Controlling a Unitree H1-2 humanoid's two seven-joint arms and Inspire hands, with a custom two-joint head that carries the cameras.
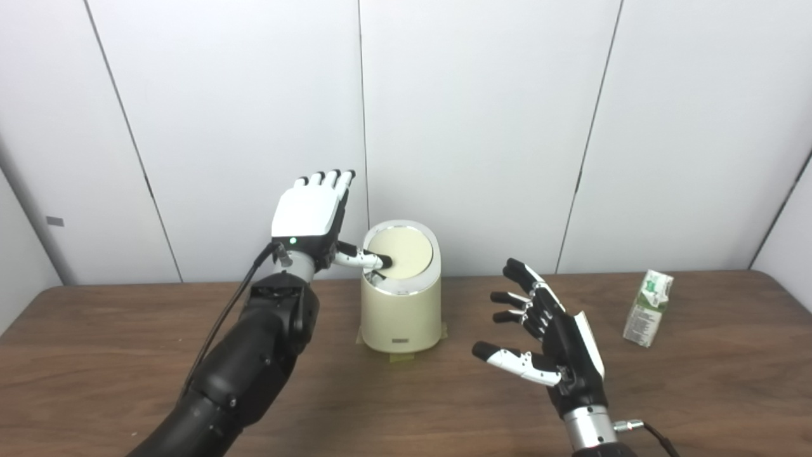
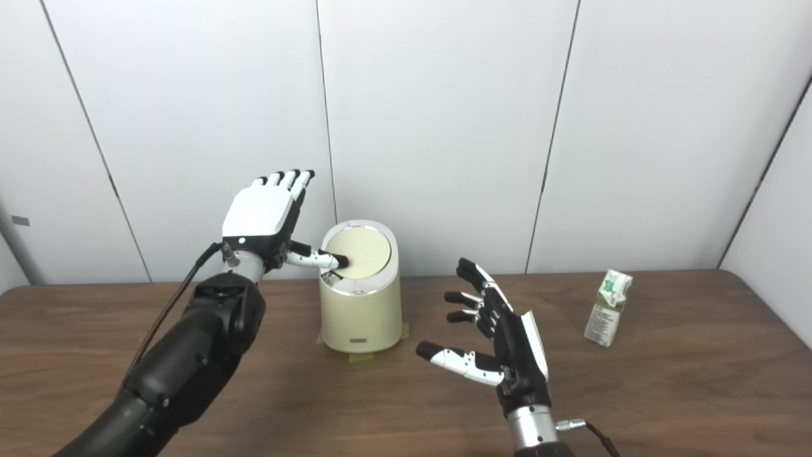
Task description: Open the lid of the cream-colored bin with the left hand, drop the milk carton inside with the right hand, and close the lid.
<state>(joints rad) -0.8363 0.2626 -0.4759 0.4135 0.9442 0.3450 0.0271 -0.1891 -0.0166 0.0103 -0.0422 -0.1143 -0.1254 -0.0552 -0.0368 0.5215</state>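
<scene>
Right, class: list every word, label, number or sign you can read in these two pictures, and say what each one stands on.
None can be read.
milk carton: green and white print with small text on its side, too small and blurred to read.
cream-colored bin: small grey plate low on the front, any lettering too small to read.
Wall: small grey tag, blank as far as visible.

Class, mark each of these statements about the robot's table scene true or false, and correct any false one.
1. The left hand has its thumb on the round lid of the cream-colored cylindrical bin. True.
2. The right hand is holding the green and white milk carton. False: it is open and holds nothing; the carton stands apart, to its right.
3. The milk carton stands on the brown wooden table. True.
4. The lid is wide open. False: it looks shut, or nearly so.
5. The carton is inside the bin. False: it is on the table.
</scene>
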